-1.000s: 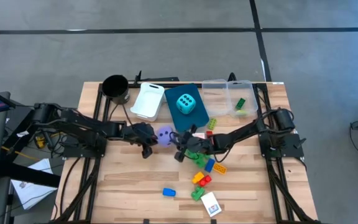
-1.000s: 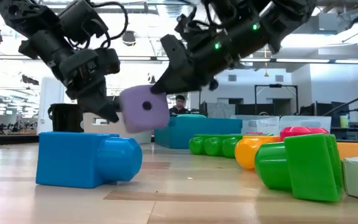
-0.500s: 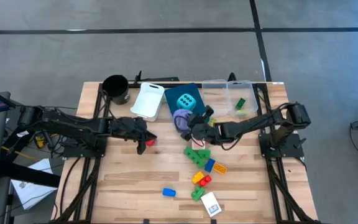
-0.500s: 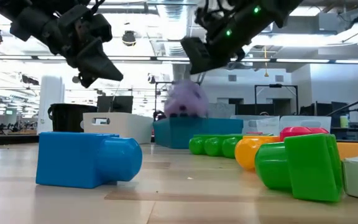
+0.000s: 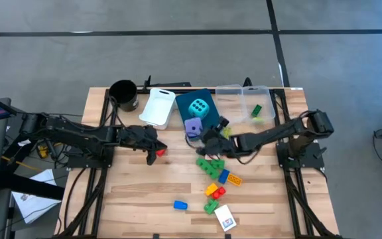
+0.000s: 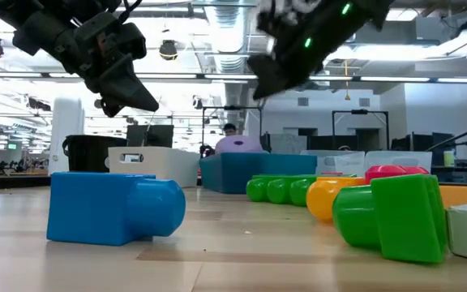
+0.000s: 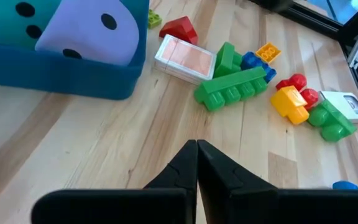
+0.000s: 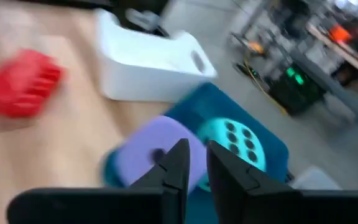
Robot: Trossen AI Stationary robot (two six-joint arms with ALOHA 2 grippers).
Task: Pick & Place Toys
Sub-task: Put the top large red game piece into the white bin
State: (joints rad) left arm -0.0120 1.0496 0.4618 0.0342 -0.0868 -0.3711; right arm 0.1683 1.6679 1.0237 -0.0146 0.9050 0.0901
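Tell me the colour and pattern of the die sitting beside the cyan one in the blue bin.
Purple die with black dots, clearest in the left wrist view.

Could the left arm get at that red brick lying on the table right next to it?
Probably yes. The red brick lies on bare wood just beside the left end effector, with nothing between them. Its jaws are shut, though, so they would have to open first. The other bricks lie farther right.

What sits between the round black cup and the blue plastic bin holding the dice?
A white rectangular bin sits between the black cup and the blue bin, seen best in the high view.
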